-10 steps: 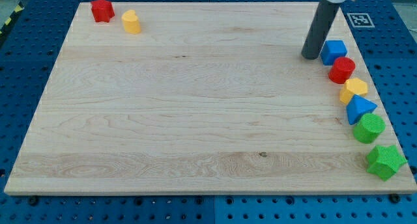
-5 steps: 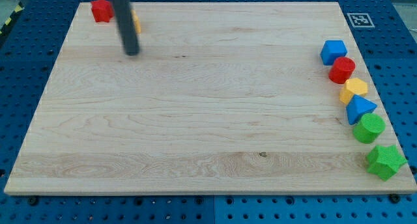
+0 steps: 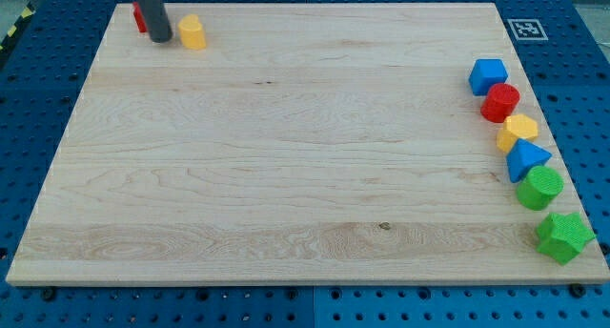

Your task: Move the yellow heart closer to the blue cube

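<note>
The yellow heart (image 3: pixel 193 31) lies near the board's top left corner. My tip (image 3: pixel 160 39) rests on the board just left of it, a small gap apart. The rod hides most of a red block (image 3: pixel 139 20) behind it. The blue cube (image 3: pixel 487 76) sits far off at the view's right edge, at the top of a column of blocks.
Below the blue cube, down the right edge, lie a red cylinder (image 3: pixel 499 102), a yellow block (image 3: pixel 518 133), a blue triangle (image 3: pixel 526 160), a green cylinder (image 3: pixel 540 188) and a green star (image 3: pixel 563 236). The wooden board (image 3: pixel 286 156) sits on a blue pegboard.
My tip swept from beside the blue cube at the right across the board to the top left, and now sits left of the yellow heart. No block has moved.
</note>
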Controlling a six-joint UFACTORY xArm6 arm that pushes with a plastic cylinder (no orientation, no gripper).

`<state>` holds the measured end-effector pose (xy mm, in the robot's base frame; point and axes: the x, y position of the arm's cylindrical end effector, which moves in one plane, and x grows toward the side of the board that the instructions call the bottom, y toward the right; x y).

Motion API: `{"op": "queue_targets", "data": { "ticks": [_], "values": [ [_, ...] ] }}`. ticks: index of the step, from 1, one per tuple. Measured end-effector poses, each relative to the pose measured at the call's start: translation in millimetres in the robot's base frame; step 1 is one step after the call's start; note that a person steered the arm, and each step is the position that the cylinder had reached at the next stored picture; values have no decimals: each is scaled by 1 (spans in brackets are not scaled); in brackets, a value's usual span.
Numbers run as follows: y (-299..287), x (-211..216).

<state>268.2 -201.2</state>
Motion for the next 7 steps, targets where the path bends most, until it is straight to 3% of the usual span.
{"op": "queue_targets", "data": {
  "ticks": [3,7],
  "values": [
    [68,-1],
    [132,-39]
  ]
}}
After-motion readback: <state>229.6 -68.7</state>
